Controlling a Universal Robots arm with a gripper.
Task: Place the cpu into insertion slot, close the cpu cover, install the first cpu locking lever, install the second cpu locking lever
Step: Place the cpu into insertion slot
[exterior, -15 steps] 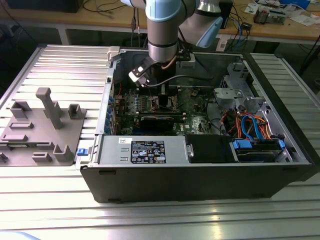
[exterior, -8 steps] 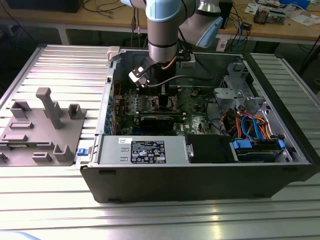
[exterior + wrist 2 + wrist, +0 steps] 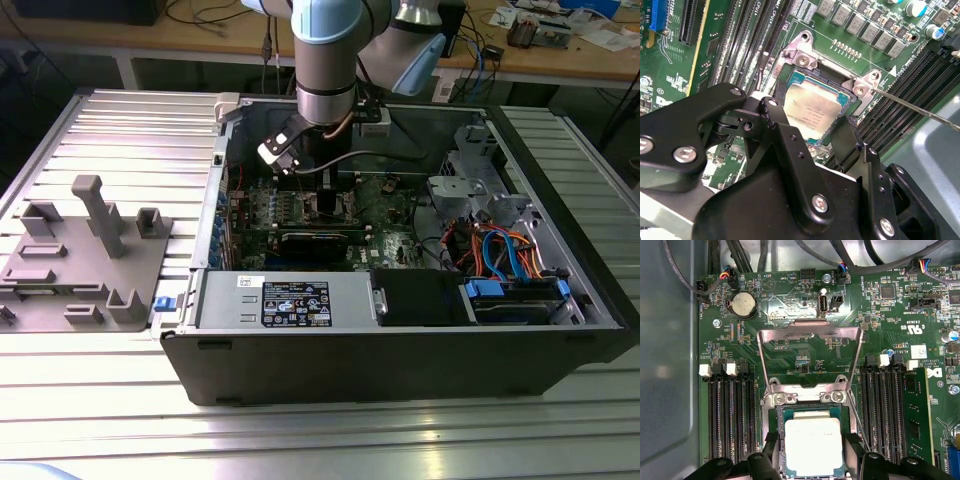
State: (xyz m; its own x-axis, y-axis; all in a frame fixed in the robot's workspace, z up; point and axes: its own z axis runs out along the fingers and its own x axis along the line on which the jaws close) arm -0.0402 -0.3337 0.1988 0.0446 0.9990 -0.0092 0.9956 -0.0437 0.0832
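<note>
The cpu [image 3: 812, 445] [image 3: 812, 107], a silvery square chip, lies flat in the insertion slot [image 3: 805, 409] [image 3: 837, 80] on the green board. My gripper [image 3: 812, 440] [image 3: 807, 120] [image 3: 322, 192] straddles it, and its black fingers [image 3: 771, 440] sit against two opposite edges of the chip. The cpu cover [image 3: 810, 328], a metal frame with a square window, stands swung up and open beyond the slot. One thin locking lever [image 3: 920, 111] [image 3: 856, 412] sticks out loose beside the slot.
Long black memory slots [image 3: 730, 415] [image 3: 887, 410] flank the socket on both sides. A coin battery [image 3: 743, 304] and cables lie past the cover. In the exterior view the open computer case [image 3: 400, 360] holds a power supply [image 3: 290, 300] and drive cables [image 3: 500, 250].
</note>
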